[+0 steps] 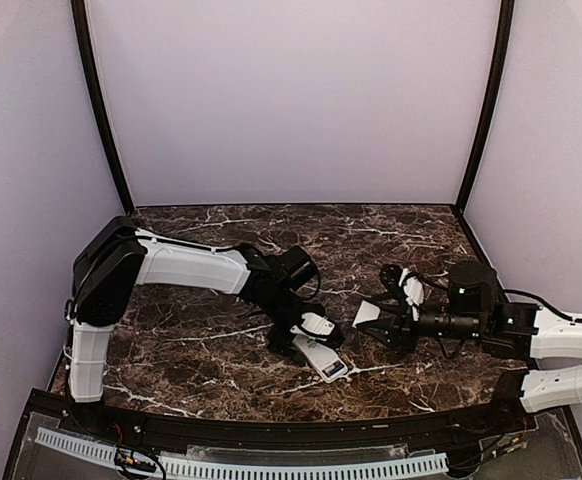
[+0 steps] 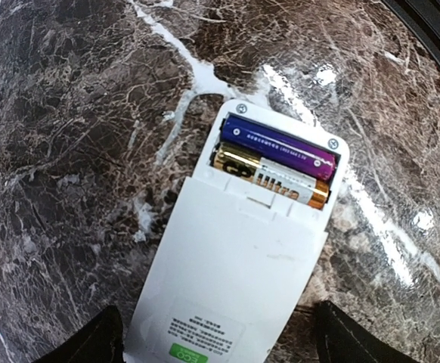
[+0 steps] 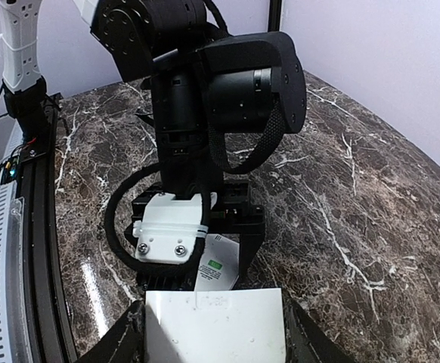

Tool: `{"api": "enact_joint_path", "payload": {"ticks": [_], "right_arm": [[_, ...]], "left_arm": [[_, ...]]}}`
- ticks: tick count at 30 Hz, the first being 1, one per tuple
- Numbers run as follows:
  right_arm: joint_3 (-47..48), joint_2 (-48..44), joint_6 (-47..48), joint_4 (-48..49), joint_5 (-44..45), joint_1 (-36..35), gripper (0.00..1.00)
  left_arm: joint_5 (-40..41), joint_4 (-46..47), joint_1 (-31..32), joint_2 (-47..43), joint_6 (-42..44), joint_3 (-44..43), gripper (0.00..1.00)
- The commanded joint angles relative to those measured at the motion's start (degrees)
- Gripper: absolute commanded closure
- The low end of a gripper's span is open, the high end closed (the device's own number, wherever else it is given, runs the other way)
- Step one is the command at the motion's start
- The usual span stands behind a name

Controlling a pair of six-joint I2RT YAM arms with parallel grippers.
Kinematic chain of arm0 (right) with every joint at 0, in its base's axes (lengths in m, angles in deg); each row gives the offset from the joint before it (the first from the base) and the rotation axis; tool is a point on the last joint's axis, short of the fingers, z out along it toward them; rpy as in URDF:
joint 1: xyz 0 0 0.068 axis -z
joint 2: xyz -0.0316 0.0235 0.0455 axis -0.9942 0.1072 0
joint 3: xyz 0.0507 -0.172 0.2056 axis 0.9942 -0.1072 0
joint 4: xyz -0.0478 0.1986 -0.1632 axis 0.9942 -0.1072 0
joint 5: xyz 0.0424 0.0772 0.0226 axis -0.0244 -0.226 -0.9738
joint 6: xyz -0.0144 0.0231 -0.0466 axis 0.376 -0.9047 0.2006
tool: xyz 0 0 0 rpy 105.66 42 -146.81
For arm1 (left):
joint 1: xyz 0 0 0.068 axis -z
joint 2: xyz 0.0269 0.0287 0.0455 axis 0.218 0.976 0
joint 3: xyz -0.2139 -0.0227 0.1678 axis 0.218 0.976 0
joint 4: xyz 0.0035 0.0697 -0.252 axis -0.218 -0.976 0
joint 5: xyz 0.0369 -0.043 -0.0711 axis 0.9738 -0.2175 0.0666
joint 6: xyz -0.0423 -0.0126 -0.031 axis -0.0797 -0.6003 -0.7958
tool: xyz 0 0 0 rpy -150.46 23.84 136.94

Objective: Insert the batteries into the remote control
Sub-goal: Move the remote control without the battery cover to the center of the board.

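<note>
1. From above, the left tool (image 1: 306, 342) hangs low over the remote (image 1: 326, 362), which lies flat near the front middle of the marble table (image 1: 221, 225). The right tool (image 1: 381, 322) is just beside it to the right, holding a flat white cover (image 1: 367, 314) off the table.
2. The left wrist camera shows the remote lying face down with its battery bay open. A purple battery (image 2: 277, 147) and a gold-and-black battery (image 2: 269, 178) lie side by side inside. The left tool's fingers (image 2: 91, 340) stand apart on either side of the remote, with a gap visible on the right.
3. The right wrist camera shows the right tool clamped on the white cover by its two side edges. Beyond it, the remote's green label (image 3: 215, 266) peeks out under the left tool.
</note>
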Motion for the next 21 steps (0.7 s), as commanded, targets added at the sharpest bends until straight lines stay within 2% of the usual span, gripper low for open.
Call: {"api": "enact_joint_path", "payload": {"ticks": [1, 6, 12, 21], "right_arm": [[0.3, 2.2, 0.5, 3.1, -1.5, 0.5, 0.59], [1.4, 4.2, 1.7, 3.1, -2.5, 0.6, 0.59], [1.7, 6.0, 3.5, 4.9, -4.3, 1.0, 0.59], [4.2, 10.3, 7.3, 3.1, -8.2, 2.4, 0.59]], "left_arm": [[3.7, -4.8, 0.2, 1.7, 0.6, -0.5, 0.17], [6.6, -9.1, 0.3, 1.8, -3.6, -1.1, 0.27], [11.4, -12.6, 0.2, 0.6, -9.1, 1.2, 0.48], [21.6, -14.0, -1.2, -4.7, -12.8, 10.3, 0.53]]}}
